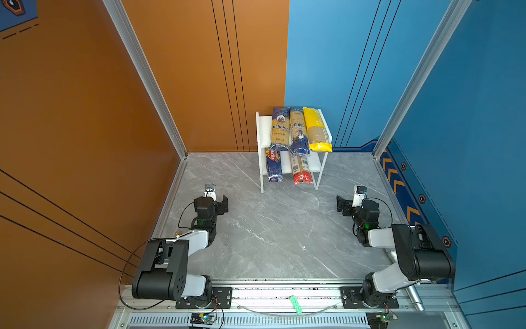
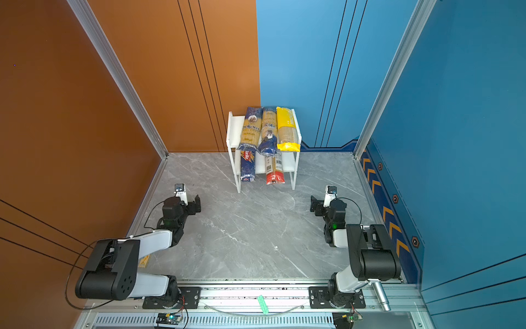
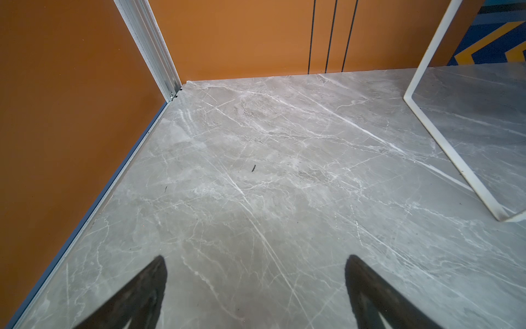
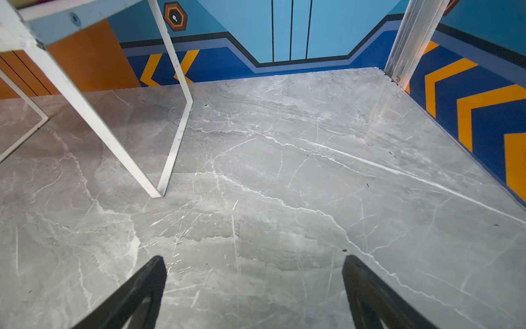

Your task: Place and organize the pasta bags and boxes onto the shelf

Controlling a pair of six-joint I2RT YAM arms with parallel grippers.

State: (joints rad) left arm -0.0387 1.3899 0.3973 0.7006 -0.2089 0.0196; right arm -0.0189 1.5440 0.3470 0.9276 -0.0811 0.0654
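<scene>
The white two-tier shelf (image 1: 259, 134) (image 2: 231, 134) stands at the back of the table. On its top board lie two navy-and-yellow ankara packs (image 1: 279, 128) (image 1: 297, 129) and a bright yellow pack (image 1: 316, 128), side by side. On the lower board lie the dark blue Barilla pack (image 1: 273, 166) and a clear pack with red ends (image 1: 300, 171), both overhanging the front. My left gripper (image 1: 223, 203) (image 3: 256, 265) is open and empty, low at the left of the table. My right gripper (image 1: 341, 205) (image 4: 253, 265) is open and empty at the right. Both are well short of the shelf.
Grey marble tabletop (image 1: 270, 233) enclosed by an orange wall on the left and blue walls behind and on the right. Thin white shelf legs (image 3: 452, 159) (image 4: 94, 125) show in each wrist view. A green strip (image 1: 295, 304) lies on the front rail and a silver cylinder (image 1: 414, 299) at its right end.
</scene>
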